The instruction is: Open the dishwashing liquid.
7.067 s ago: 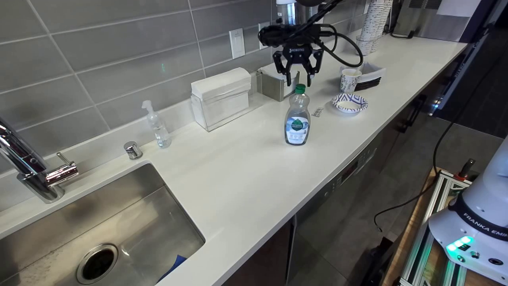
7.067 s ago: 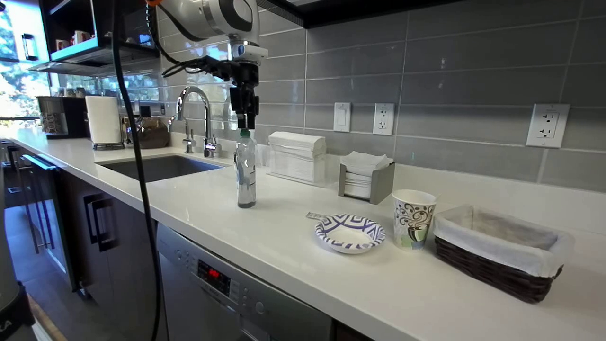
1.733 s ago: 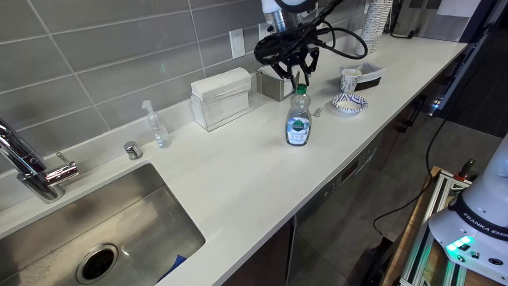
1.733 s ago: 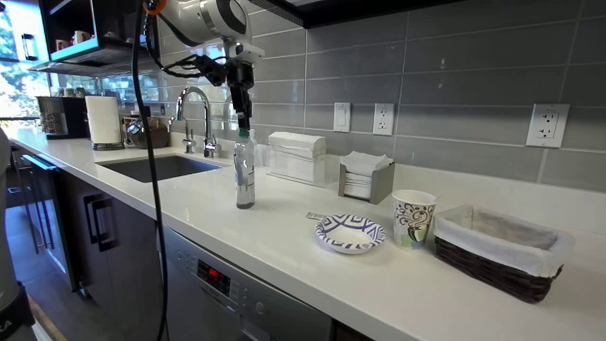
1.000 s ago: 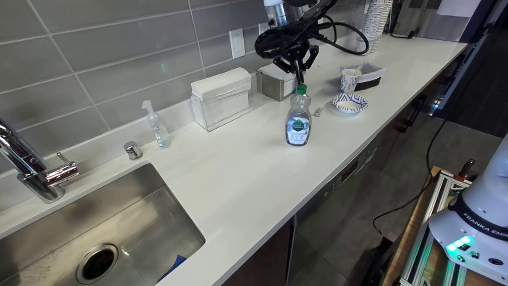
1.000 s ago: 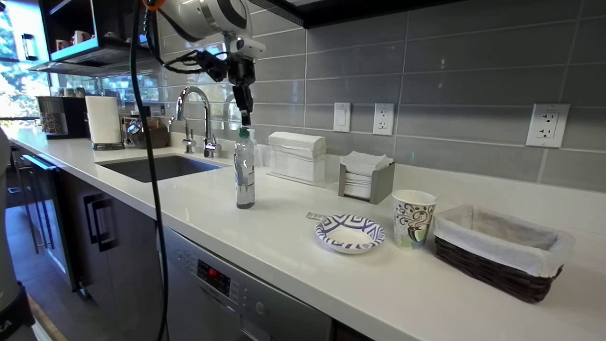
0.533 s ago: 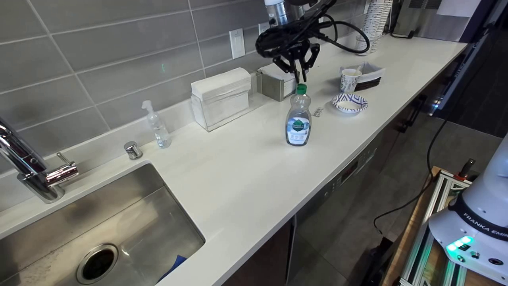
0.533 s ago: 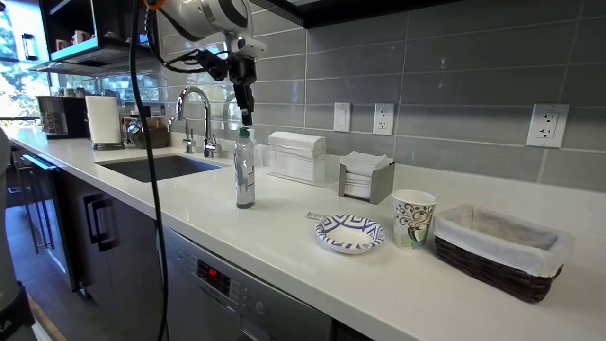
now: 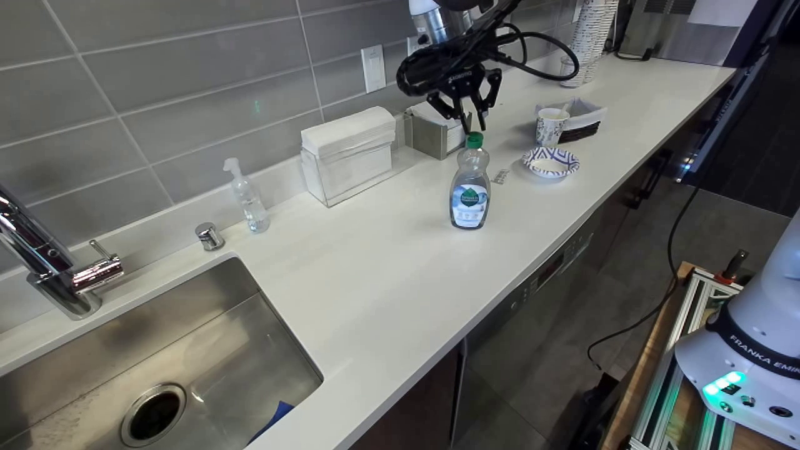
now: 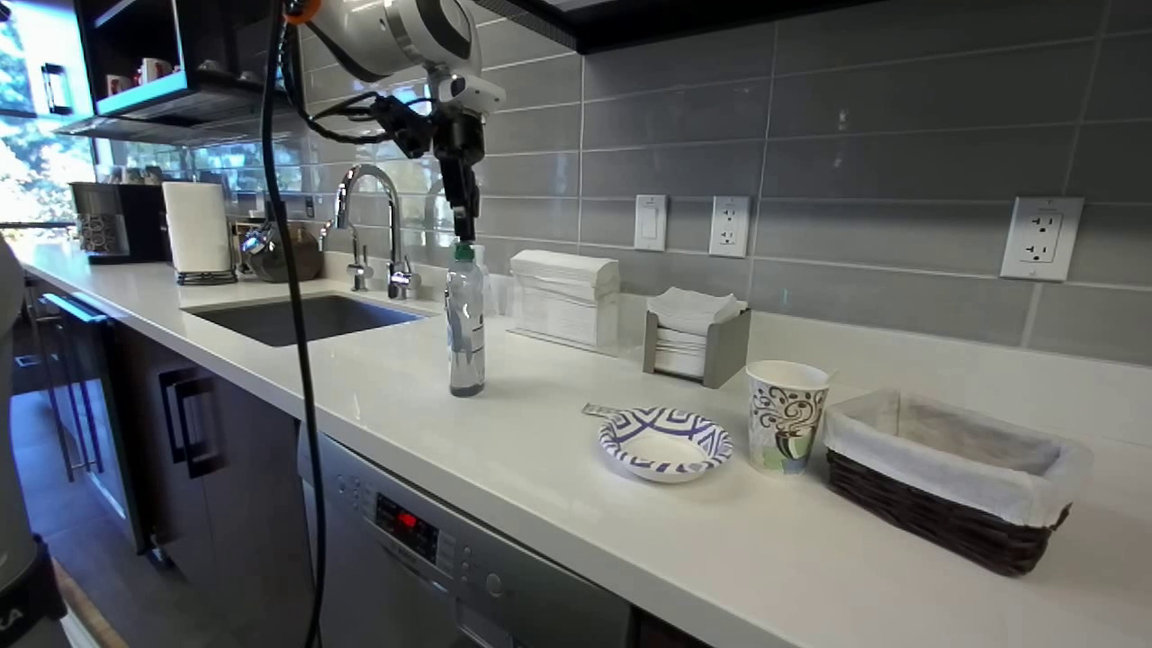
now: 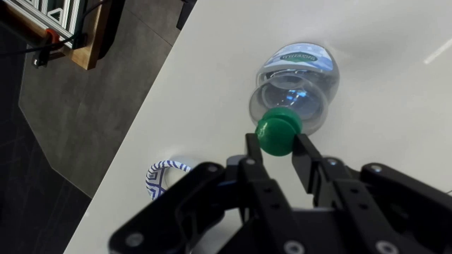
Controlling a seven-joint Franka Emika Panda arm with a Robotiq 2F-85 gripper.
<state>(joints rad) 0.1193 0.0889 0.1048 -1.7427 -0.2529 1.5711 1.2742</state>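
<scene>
The dishwashing liquid [image 9: 470,187] is a clear bottle with a white-and-blue label and a green cap [image 9: 475,140]. It stands upright on the counter in both exterior views and shows side-on in an exterior view [image 10: 466,333]. In the wrist view I look down on the bottle [image 11: 303,70], its green cap [image 11: 277,135] on top. My gripper [image 9: 474,130] is over the cap, tilted, with its fingers partly open. In the wrist view the fingertips appear on either side of the cap; I cannot tell whether they touch it.
A patterned paper bowl [image 10: 666,445], paper cup [image 10: 788,416] and lined basket [image 10: 945,486] stand along the counter. Napkin holders [image 9: 347,156] [image 10: 695,335] and a clear pump bottle [image 9: 250,199] are by the wall. A sink [image 9: 240,350] opens beside them.
The fingers narrowed close together above the cap about a second ago. Since then they have spread apart somewhat and lowered slightly onto the cap's level. The bottle shifted very slightly earlier.
</scene>
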